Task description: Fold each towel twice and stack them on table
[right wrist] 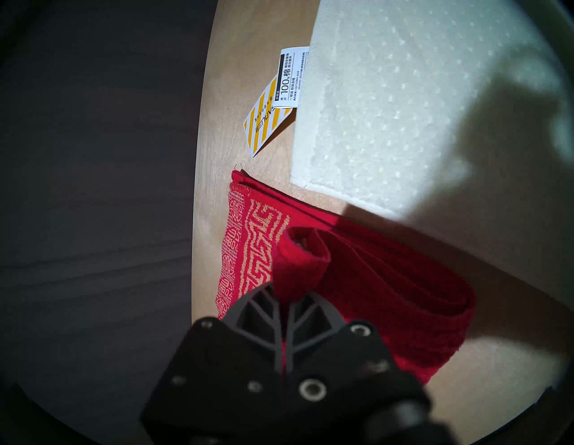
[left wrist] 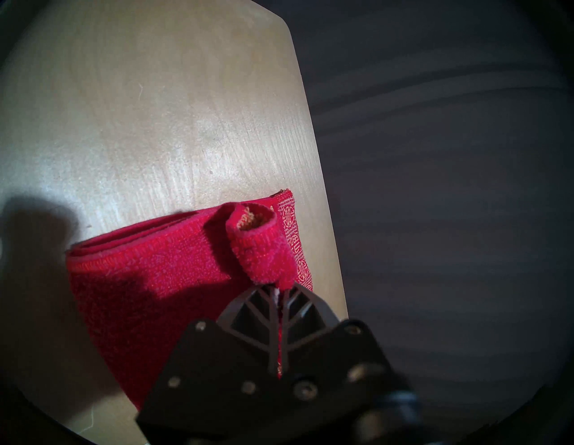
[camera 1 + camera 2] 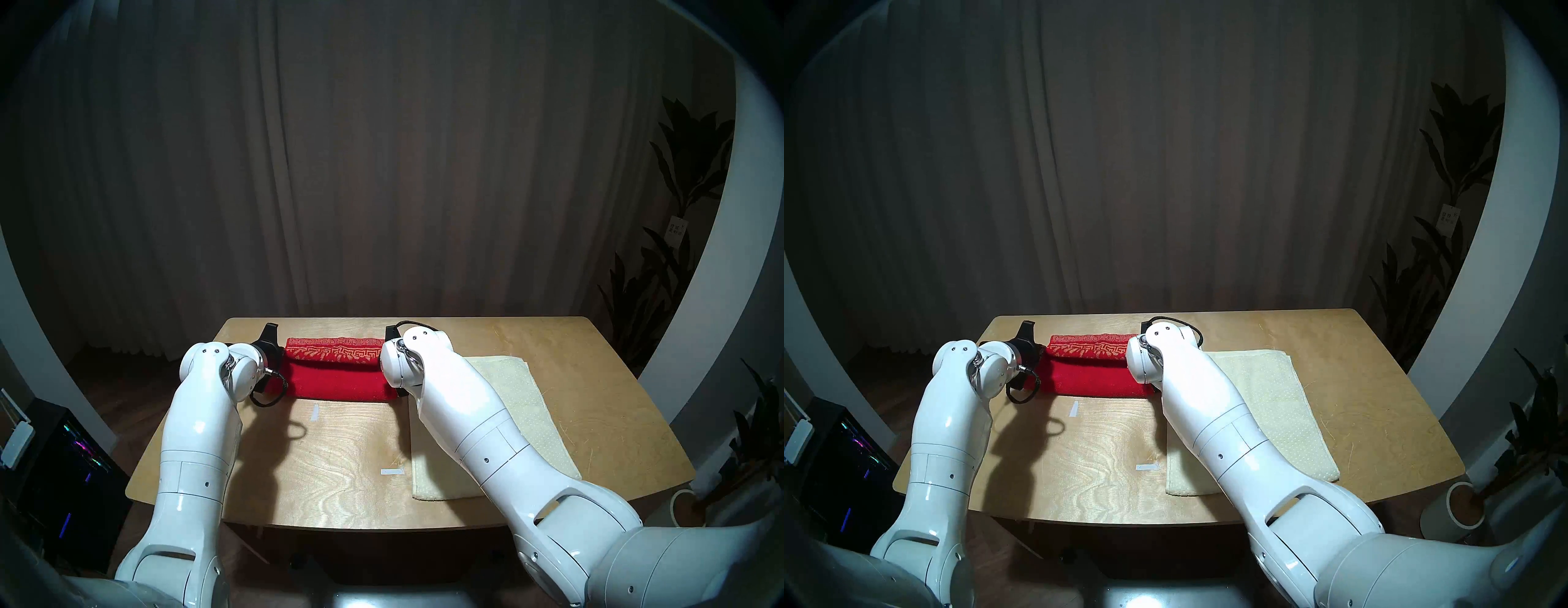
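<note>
Left wrist view is showing the left claw (image 2: 281,290) pinching a corner of the soft, floppy bright red terry towel (image 2: 149,279); the right claw (image 1: 287,296) is pinching the other corner.

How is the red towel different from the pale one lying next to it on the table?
The red towel is bright red with a gold patterned border; the cream towel is pale with tiny dots. The red towel is pinched at both ends by the left gripper and right gripper; the cream towel lies untouched. The red towel shows as a short band across the far side of the table; the cream towel shows a longer face, toward the near edge. Both are terry and folded.
</note>
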